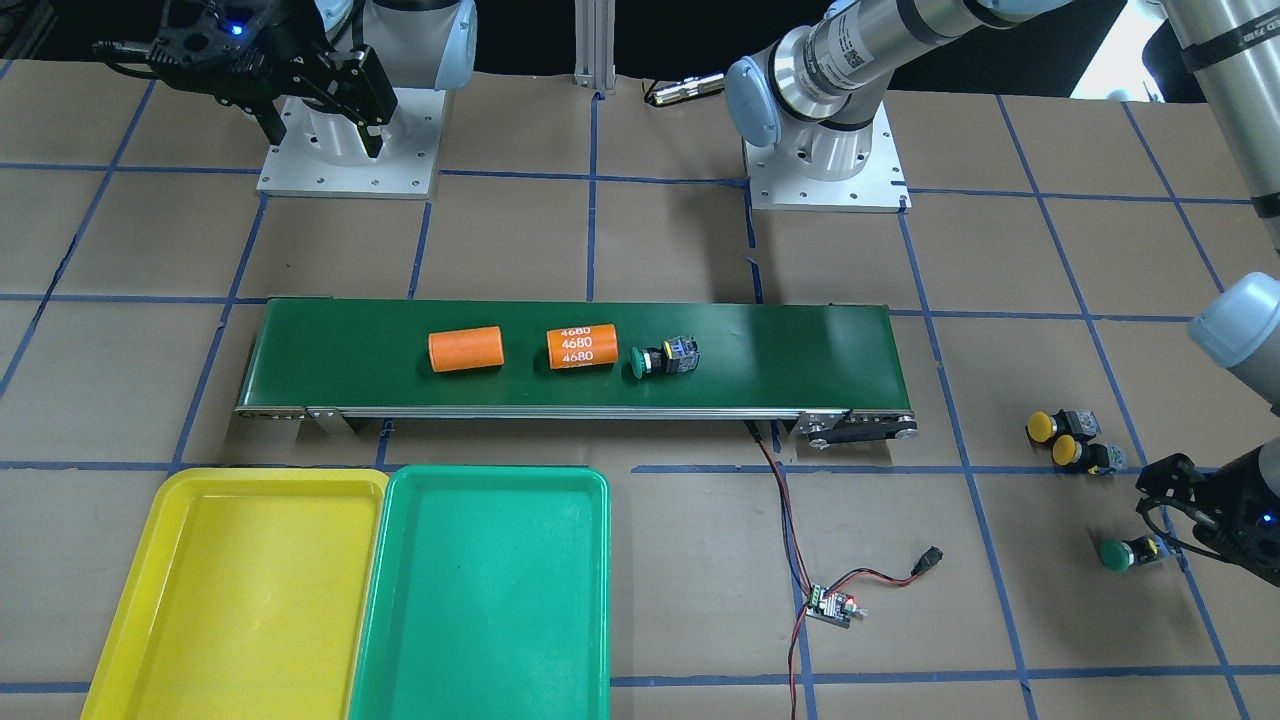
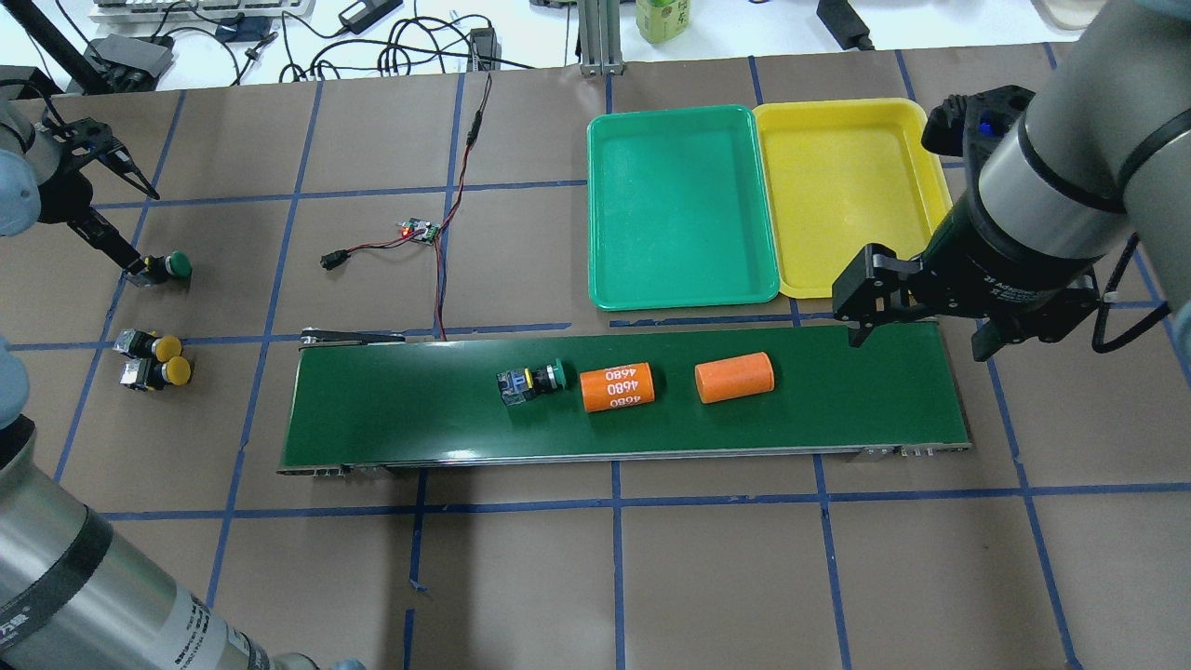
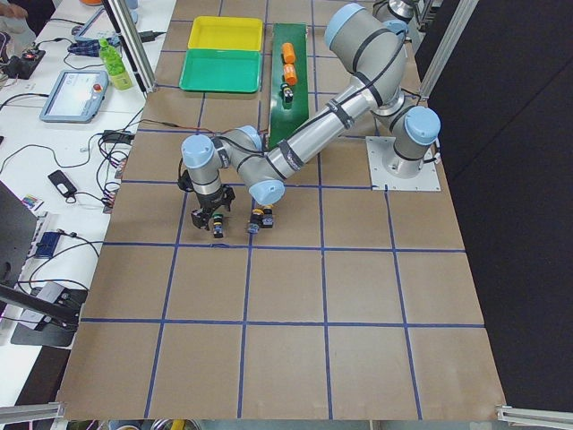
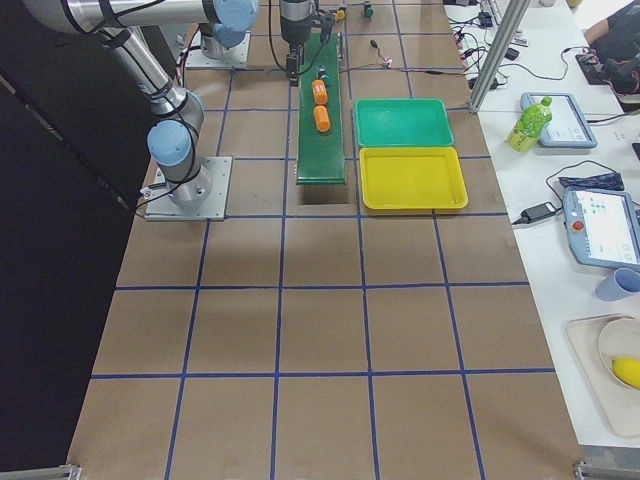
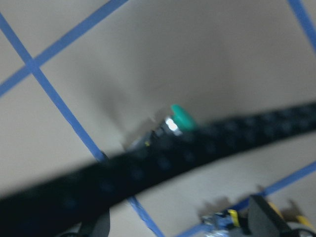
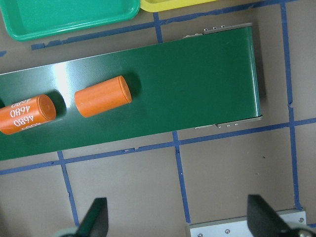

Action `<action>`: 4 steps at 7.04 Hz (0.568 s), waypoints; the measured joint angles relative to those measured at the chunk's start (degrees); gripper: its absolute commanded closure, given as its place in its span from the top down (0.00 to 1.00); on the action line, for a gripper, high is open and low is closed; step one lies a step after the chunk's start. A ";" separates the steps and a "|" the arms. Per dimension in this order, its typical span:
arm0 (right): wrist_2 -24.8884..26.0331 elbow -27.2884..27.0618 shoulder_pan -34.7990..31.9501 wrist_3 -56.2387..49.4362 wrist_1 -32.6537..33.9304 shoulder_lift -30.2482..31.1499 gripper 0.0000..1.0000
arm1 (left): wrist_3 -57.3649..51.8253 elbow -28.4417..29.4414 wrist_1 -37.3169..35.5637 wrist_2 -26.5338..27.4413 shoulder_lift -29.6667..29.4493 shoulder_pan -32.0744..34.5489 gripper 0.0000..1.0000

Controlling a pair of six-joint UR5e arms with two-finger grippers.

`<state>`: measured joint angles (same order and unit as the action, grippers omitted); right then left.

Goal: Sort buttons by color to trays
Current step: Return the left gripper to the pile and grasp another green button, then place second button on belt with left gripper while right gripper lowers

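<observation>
The black two-finger left end effector (image 2: 141, 233) is spread open, one finger beside a green mushroom-capped push-button (image 2: 173, 267) lying on the brown paper-covered bench (image 2: 521, 577). Two yellow-capped buttons (image 2: 166, 349) (image 2: 175, 371) lie close together nearby. Another green-capped button (image 2: 532, 381) lies on the smooth dark green conveyor belt (image 2: 391, 409), left of two orange cylinders (image 2: 617, 389). Beyond the belt sit a glossy teal tray (image 2: 684, 298) and a yellow tray (image 2: 847, 186). The right end effector (image 2: 916, 326) hangs released, empty, over the belt's end.

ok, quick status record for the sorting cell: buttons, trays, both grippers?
conveyor: long dark green belt carrying one green-capped push-button and two orange cylinders
loose on brown table: two yellow-capped push-buttons, second green-capped push-button
trays: yellow plastic tray, teal-green plastic tray, no buttons in either
left gripper: open, beside the second green-capped push-button
right gripper: open, raised, holding nothing
</observation>
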<state>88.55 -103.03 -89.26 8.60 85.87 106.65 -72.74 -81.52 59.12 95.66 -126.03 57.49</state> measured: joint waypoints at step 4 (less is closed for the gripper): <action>1.17 -1.81 0.16 -0.21 -5.63 4.69 1.00 | 1.45 -0.52 -0.98 -0.89 -2.70 -0.10 0.90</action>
<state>89.71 -104.84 -89.09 8.40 80.24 111.34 -71.28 -82.05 58.14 94.77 -128.73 57.40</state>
